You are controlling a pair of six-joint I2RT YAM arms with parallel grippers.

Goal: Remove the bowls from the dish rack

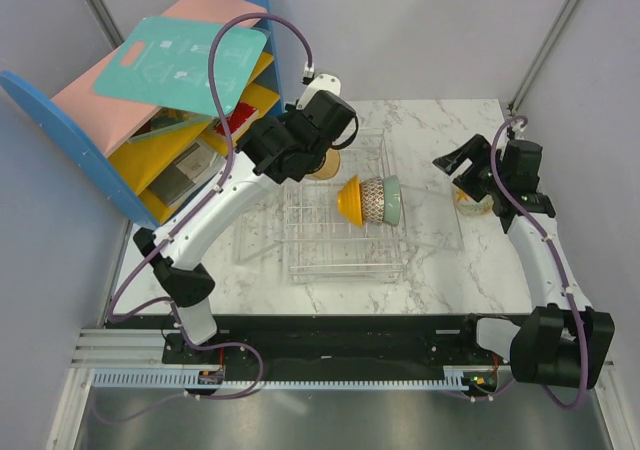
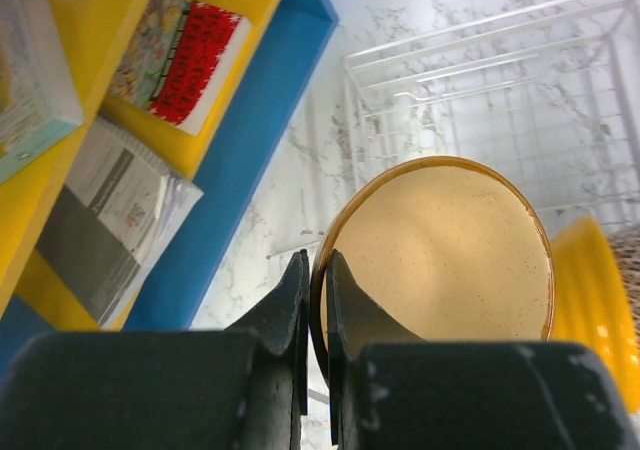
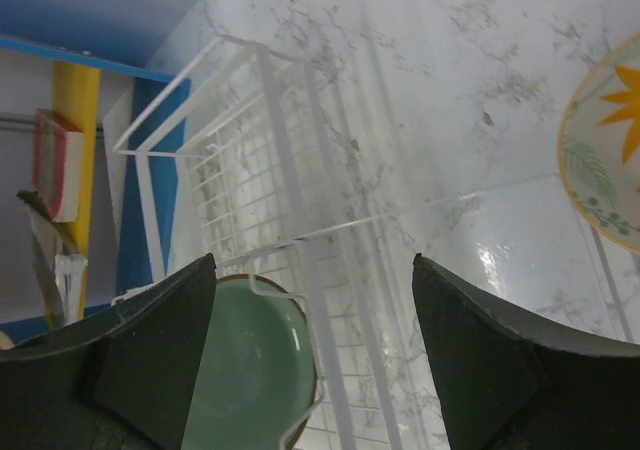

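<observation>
The wire dish rack (image 1: 340, 240) sits mid-table. Three bowls stand on edge in it, side by side: orange (image 1: 349, 200), grey-brown mesh (image 1: 373, 200) and mint green (image 1: 394, 200). My left gripper (image 1: 318, 158) hovers over the rack's back left corner, shut on the rim of a cream bowl (image 2: 440, 260) with a brown edge; the left gripper (image 2: 318, 270) pinches that rim, with the orange bowl (image 2: 590, 300) just beside. My right gripper (image 3: 315, 270) is open and holds nothing, facing the mint bowl (image 3: 250, 370) inside the dish rack (image 3: 280, 170). A floral cream bowl (image 1: 472, 203) rests on the table under my right gripper (image 1: 458, 170).
A blue-and-yellow shelf unit (image 1: 120, 140) with books and a teal board (image 1: 180, 65) stands at the back left, close to the left arm. A clear tray (image 1: 440, 235) lies right of the rack. The floral bowl (image 3: 605, 160) shows at the right wrist view's edge.
</observation>
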